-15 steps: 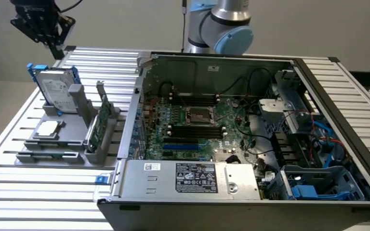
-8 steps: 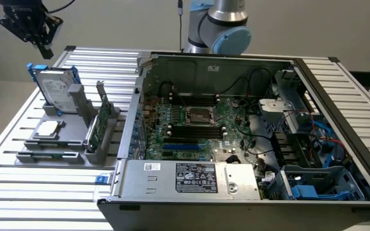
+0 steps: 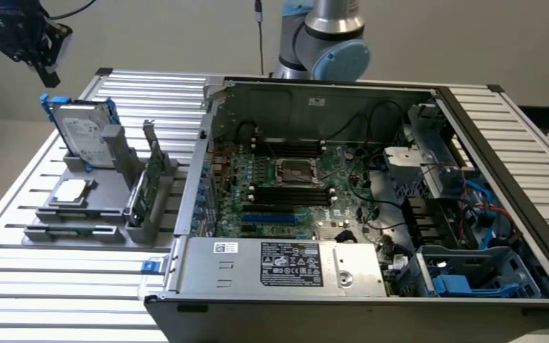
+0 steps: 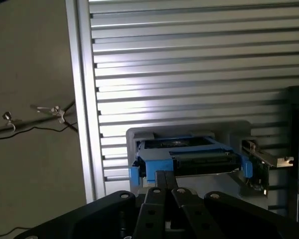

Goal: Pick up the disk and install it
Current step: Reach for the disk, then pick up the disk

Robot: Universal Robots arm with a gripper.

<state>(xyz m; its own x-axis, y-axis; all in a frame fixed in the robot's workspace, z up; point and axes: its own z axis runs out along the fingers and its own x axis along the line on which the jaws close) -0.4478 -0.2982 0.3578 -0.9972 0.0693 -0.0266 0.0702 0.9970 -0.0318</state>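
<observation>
In the exterior view the gripper (image 3: 48,75) hangs high at the exterior view's left, above the far corner of the slatted table (image 3: 46,286) and only a little above the disk's blue bracket; its fingers look drawn together with nothing between them. Below it a grey holder (image 3: 65,232) carries five parts, two of them memory sticks. The disk (image 3: 82,136) stands upright in the rear slot, blue bracket around its edges and label facing outward. A small square chip (image 3: 72,191) lies flat in a recess nearer the camera. A thin green card (image 3: 151,179) stands on edge in the slot beside the computer case (image 3: 322,100). The case lies open, holding a motherboard (image 3: 289,186), a power supply box (image 3: 284,264) along the near side, and a blue bay (image 3: 465,280) in the near corner at the exterior view's right. In the wrist view the gripper (image 4: 165,175) points down toward the disk (image 4: 189,162), seen edge-on in the holder (image 4: 189,128), with its narrow fingertips close together and clear of the bracket. The green card (image 4: 263,173) stands just beside the disk, and the table (image 4: 189,59) slats run behind.
</observation>
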